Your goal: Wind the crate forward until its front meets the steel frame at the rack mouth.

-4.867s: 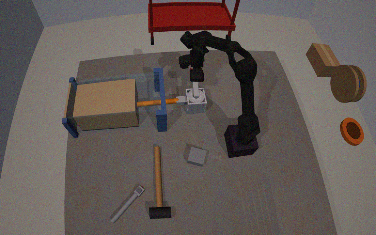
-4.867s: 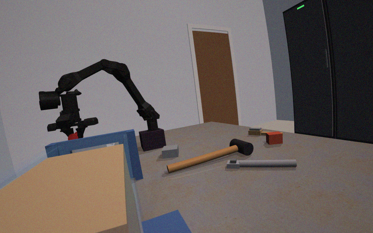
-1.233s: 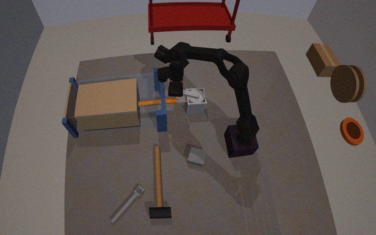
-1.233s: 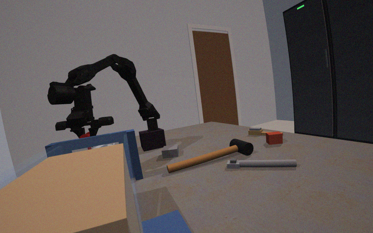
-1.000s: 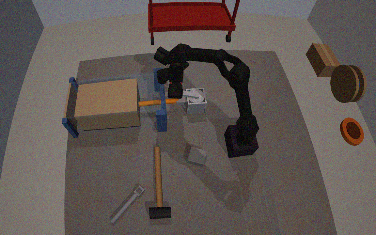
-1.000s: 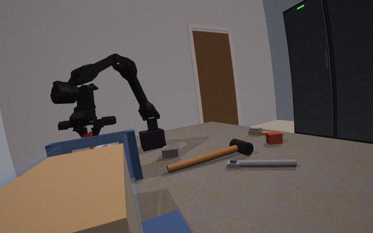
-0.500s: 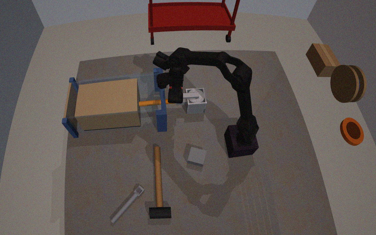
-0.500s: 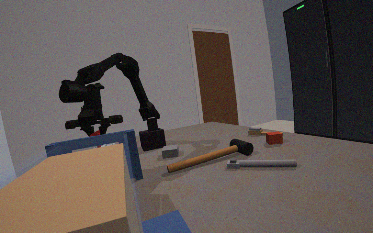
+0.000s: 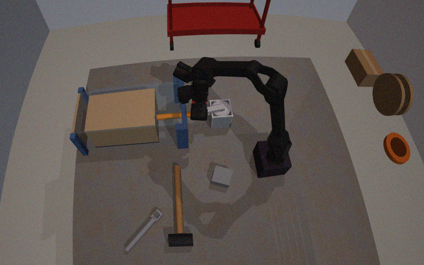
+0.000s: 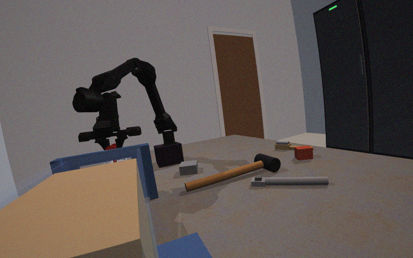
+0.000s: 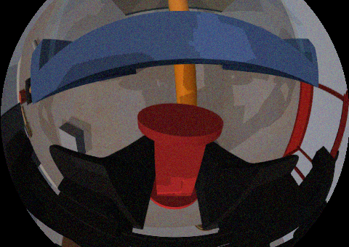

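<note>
At the far left of the top view, inside the see-through guard with its blue frame (image 9: 183,135) (image 10: 148,173) (image 11: 174,33), the tan box (image 9: 121,108) (image 10: 82,205) sits flat on the desk (image 9: 306,211) (image 10: 298,218). Its front stands short of the frame at the mouth, with a gap between. An orange strap (image 9: 170,116) (image 11: 186,81) runs from that front beneath the blue crossbar toward the winch. Below the box, a grey bar (image 9: 141,233) (image 10: 294,181) with a square head lies slantwise, and beside it rests a black-headed mallet (image 9: 179,204) (image 10: 227,175). Next comes the black claw (image 10: 111,146) (image 11: 176,133), pointing down and clamped on the red knob (image 10: 111,147) (image 11: 179,160) of the crank. The crank's pale arm (image 9: 216,108) reaches over the top of the grey winch (image 9: 221,122). A small grey block (image 9: 222,175) (image 10: 188,167) lies nearer the arm's dark base (image 9: 262,168) (image 10: 169,155). Farther right, off the desk, are a cardboard box (image 9: 365,67), a round brown object (image 9: 388,94) and an orange ring (image 9: 389,155).
</note>
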Available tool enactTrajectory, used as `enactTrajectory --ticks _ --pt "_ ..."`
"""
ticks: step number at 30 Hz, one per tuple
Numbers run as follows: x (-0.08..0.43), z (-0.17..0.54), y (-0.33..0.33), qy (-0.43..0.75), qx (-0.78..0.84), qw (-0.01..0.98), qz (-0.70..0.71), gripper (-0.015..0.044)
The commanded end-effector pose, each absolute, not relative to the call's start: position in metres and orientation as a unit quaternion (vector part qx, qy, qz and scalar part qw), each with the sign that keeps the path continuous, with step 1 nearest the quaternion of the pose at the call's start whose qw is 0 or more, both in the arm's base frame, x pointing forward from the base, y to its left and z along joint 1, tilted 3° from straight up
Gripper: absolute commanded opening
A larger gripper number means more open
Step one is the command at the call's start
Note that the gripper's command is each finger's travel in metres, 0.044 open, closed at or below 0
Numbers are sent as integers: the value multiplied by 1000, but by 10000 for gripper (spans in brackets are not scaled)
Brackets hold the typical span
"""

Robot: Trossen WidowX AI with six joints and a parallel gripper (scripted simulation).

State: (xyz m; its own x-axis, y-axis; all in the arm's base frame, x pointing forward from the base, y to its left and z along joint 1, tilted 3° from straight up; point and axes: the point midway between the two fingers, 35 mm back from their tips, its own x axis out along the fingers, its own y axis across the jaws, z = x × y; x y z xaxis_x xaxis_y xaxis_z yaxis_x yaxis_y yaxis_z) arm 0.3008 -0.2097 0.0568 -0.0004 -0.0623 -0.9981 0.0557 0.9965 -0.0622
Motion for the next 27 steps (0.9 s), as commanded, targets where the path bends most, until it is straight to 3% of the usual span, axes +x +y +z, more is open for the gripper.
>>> enactTrajectory --ticks 1,27 --pt "295 53 -193 713 8 701 -25 0" --pt "275 53 -166 714 8 700 -25 0"
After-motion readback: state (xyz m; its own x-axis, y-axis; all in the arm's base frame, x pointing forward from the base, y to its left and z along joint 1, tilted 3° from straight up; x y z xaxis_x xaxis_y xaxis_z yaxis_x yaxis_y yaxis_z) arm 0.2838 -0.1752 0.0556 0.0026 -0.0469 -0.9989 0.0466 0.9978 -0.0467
